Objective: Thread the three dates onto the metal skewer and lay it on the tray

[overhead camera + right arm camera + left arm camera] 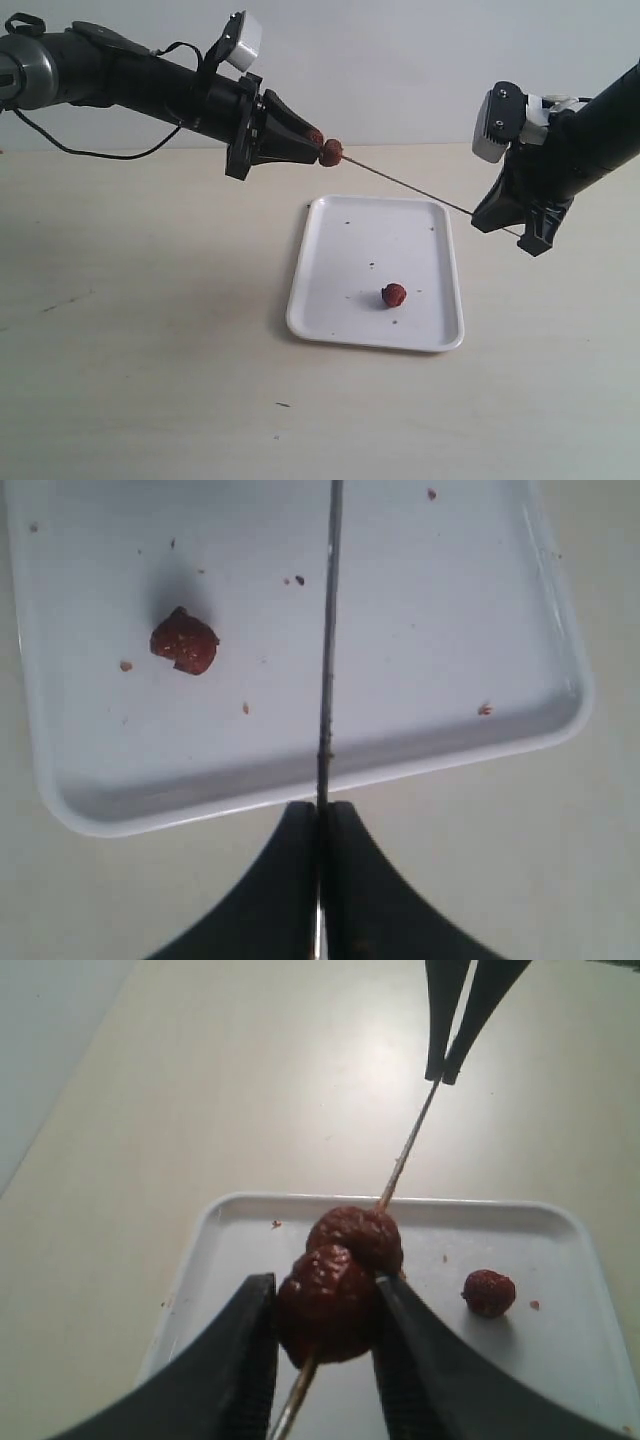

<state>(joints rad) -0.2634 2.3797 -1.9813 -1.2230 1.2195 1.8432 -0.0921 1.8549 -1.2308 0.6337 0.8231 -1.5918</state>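
Observation:
In the air above the tray, the metal skewer runs between my two grippers. My right gripper is shut on one end of it, seen close up in the right wrist view as the right gripper clamped on the thin skewer. My left gripper is shut on a date that the skewer passes through. A second date sits on the rod right against it, just beyond my fingertips. The third date lies loose on the tray.
The tray sits on a pale tabletop, with small dark crumbs scattered on its white floor. The skewer hangs well above the tray's far half.

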